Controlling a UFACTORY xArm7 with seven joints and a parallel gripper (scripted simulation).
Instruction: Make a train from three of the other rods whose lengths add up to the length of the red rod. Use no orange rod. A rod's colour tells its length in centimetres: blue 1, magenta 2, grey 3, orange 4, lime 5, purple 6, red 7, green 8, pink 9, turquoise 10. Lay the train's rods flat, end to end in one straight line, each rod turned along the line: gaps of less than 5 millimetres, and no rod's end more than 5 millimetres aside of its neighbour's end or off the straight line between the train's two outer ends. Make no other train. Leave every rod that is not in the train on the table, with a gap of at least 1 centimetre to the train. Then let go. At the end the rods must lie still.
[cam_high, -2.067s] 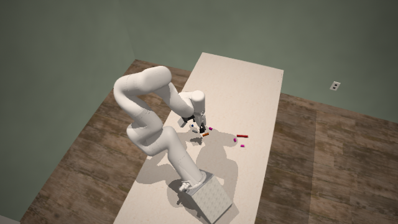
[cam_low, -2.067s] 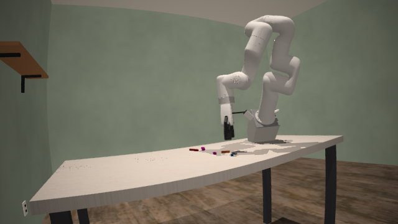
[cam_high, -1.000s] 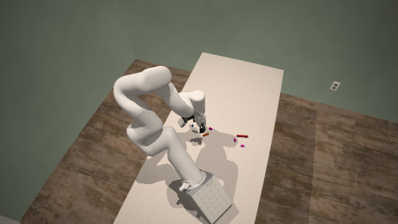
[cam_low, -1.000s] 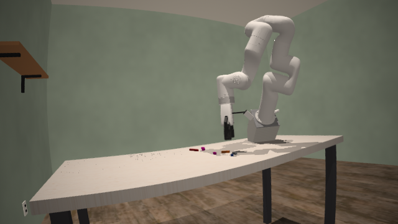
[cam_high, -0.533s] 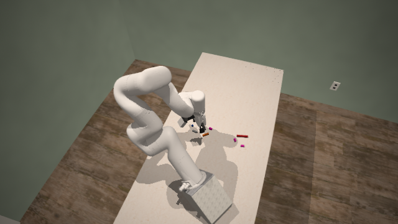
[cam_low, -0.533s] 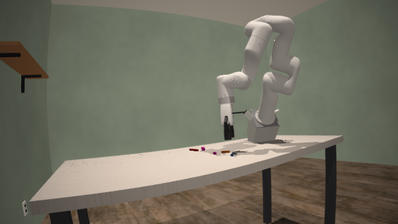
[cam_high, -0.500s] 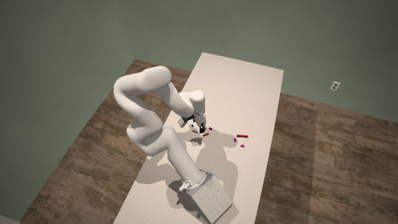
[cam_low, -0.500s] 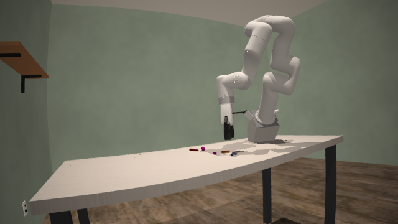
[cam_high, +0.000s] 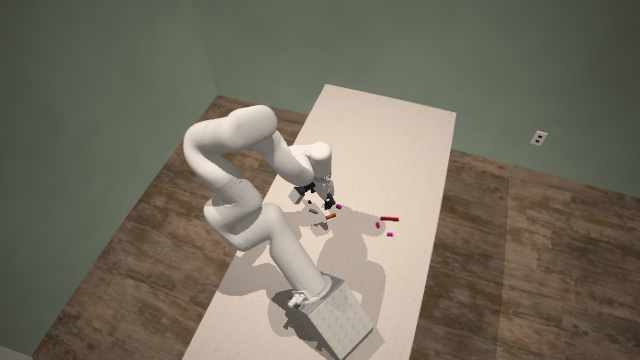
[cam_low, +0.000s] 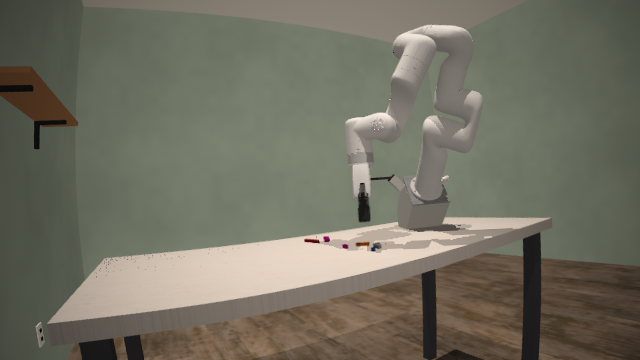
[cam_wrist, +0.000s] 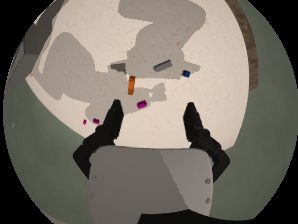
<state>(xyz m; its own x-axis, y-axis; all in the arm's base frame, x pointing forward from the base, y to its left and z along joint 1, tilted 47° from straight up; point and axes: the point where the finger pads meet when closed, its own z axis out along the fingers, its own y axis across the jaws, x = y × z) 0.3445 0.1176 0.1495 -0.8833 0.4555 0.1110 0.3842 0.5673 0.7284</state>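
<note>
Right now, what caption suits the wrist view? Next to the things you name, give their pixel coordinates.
Open gripper (cam_wrist: 153, 108) above small rods: grey (cam_wrist: 163, 65), blue (cam_wrist: 186, 74), orange (cam_wrist: 131, 85), magenta (cam_wrist: 142, 104).
</note>
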